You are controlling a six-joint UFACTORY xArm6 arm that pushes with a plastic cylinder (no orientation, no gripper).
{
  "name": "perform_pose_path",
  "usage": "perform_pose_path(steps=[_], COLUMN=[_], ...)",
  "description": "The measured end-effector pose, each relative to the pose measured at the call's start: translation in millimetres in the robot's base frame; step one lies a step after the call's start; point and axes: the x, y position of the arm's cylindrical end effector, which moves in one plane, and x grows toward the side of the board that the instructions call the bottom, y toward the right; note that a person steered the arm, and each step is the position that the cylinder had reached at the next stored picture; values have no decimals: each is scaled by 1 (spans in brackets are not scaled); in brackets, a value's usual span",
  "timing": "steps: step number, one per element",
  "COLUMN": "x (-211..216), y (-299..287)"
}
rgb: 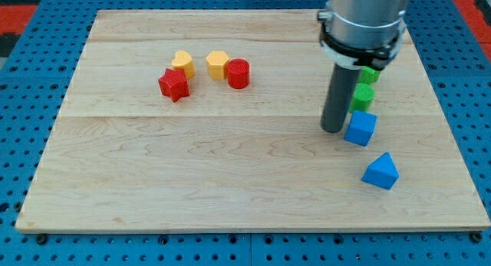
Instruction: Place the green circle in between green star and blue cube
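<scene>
The green circle [363, 96] stands at the view's right, just above the blue cube [360, 129] and below the green star [370, 73], which the arm partly hides. The three make a short column. My tip [333, 130] rests on the board just left of the blue cube, close to it, and below-left of the green circle.
A blue triangular block [381, 172] lies below the cube. A red star [174, 84], a yellow heart [182, 64], a yellow block [218, 64] and a red cylinder [238, 73] cluster at the upper left. The wooden board [230, 182] ends near the right column.
</scene>
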Motion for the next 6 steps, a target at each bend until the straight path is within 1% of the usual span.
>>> perform_pose_path(steps=[1, 2, 3, 4, 5, 6], x=[4, 16, 18, 1, -39, -52], y=[3, 22, 16, -36, -21, 10])
